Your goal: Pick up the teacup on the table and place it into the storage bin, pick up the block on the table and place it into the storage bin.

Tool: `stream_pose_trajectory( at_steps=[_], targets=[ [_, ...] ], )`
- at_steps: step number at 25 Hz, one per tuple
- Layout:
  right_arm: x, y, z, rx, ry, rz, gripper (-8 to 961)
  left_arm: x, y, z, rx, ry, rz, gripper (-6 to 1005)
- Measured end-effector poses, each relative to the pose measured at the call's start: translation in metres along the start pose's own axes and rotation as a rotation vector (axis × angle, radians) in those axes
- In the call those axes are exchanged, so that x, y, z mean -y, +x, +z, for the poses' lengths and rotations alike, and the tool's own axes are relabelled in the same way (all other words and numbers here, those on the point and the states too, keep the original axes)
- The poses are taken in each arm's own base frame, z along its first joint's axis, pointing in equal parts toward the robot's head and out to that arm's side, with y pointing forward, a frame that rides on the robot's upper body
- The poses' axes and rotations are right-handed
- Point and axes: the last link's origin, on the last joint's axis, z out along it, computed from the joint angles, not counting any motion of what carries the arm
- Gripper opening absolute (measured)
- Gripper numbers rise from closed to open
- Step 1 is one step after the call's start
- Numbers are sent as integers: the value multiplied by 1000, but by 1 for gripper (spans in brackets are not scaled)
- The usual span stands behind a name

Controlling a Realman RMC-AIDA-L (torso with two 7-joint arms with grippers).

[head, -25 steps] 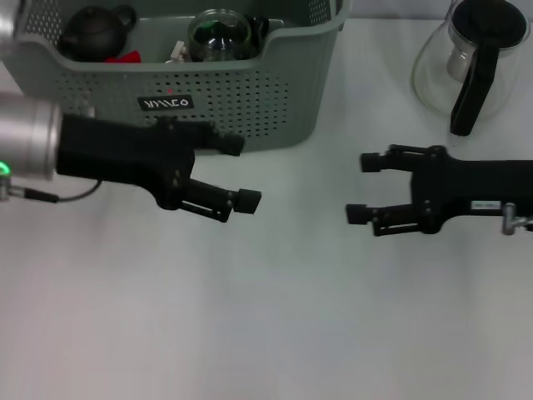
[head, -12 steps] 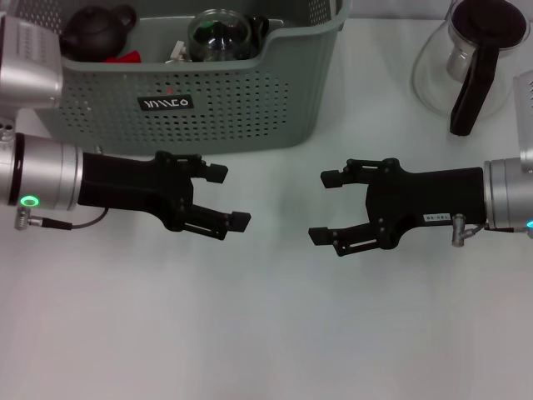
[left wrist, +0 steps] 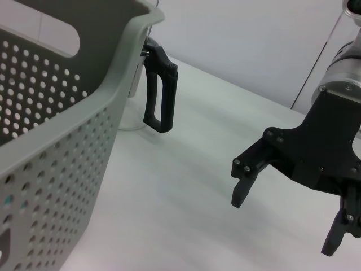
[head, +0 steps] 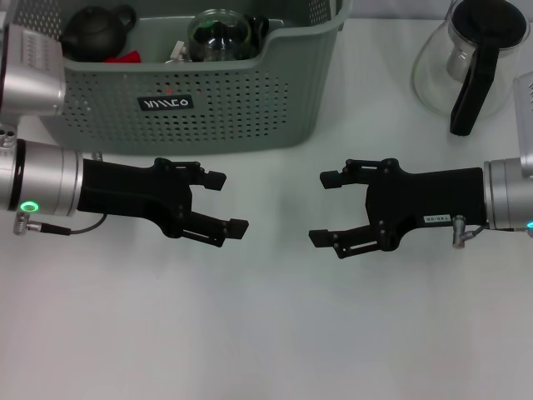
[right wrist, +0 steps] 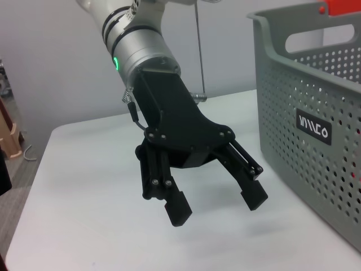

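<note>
Surface: white table, bare between the arms.
Storage bin: grey-green perforated storage bin at the far left, top cut off; holds a dark teapot, a glass teapot and a red piece, partly hidden.
Left gripper: spread wide, holding nothing, before the bin.
Right gripper: spread wide, holding nothing, facing it.
Glass pot: far right, cropped.

1 storage bin, 1 glass pot, 2 claws

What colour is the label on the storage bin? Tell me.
Black with white marks, on the grey-green storage bin; clearest in the right wrist view.
</note>
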Motion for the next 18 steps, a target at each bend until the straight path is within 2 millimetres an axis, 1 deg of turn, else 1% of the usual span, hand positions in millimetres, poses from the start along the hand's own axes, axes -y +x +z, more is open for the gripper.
stream_pose_trajectory(
  at_steps=[11, 18],
  targets=[
    [-1, 1, 0, 9, 5, -54, 894, -2, 2, -1, 10, -24, 47, 963],
    [0, -2, 2, 11, 2, -63, 893, -5, 7, 1, -3, -49, 91, 963]
  ],
)
